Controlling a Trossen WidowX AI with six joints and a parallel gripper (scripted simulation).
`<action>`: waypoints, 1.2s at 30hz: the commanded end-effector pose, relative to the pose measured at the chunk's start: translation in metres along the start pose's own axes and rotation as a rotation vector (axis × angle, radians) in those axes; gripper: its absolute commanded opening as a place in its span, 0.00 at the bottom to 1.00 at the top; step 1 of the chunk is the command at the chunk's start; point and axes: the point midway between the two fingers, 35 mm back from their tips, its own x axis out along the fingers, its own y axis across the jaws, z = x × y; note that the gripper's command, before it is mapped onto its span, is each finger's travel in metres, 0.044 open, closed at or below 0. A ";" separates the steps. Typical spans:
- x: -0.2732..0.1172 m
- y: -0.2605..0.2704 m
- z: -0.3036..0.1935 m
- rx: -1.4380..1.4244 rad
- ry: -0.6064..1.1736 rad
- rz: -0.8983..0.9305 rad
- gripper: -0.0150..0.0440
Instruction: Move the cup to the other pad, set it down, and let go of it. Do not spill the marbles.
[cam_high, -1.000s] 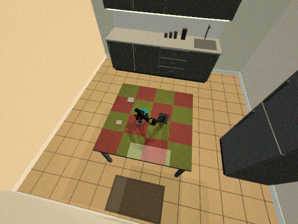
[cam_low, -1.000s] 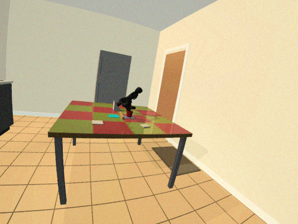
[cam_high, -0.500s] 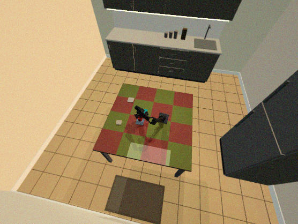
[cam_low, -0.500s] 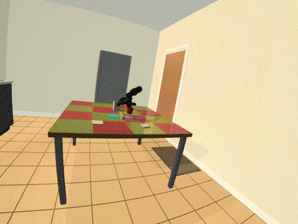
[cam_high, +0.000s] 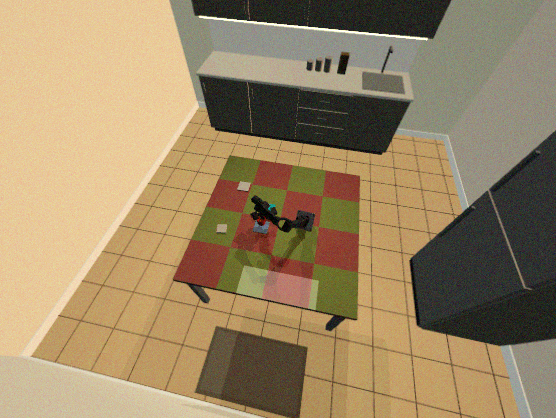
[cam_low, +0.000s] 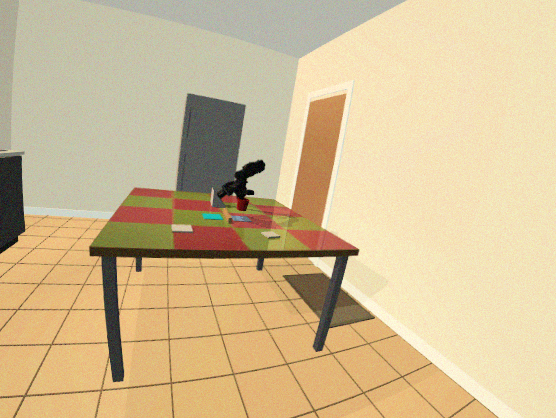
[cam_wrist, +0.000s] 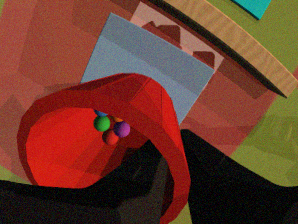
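The red cup (cam_high: 262, 221) (cam_low: 242, 204) (cam_wrist: 132, 90) hangs a little above the blue pad (cam_high: 260, 229) (cam_low: 241, 219) (cam_wrist: 145, 55). My gripper (cam_high: 258, 216) (cam_low: 243, 197) (cam_wrist: 173, 137) is shut on the cup's wall, one finger inside the cup and one outside. Several marbles lie inside the cup, among them a green marble (cam_wrist: 102, 123) and a purple marble (cam_wrist: 122, 129). The teal pad (cam_high: 272, 207) (cam_low: 212, 216) (cam_wrist: 255, 6) lies apart from the blue one; the arm partly hides it in the top view.
A wooden bar (cam_low: 226, 215) (cam_wrist: 235, 35) stands between the two pads. Two small whitish flat pieces lie on the checkered table: one piece (cam_high: 244, 186) (cam_low: 182, 228) nearer the teal pad, another (cam_high: 221, 228) (cam_low: 270, 234) on the blue pad's side.
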 end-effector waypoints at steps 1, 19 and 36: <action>0.000 0.000 0.000 0.002 -0.001 0.001 0.25; -0.002 -0.017 0.028 -0.001 -0.001 -0.004 0.25; -0.004 -0.043 0.068 -0.002 -0.003 -0.006 0.25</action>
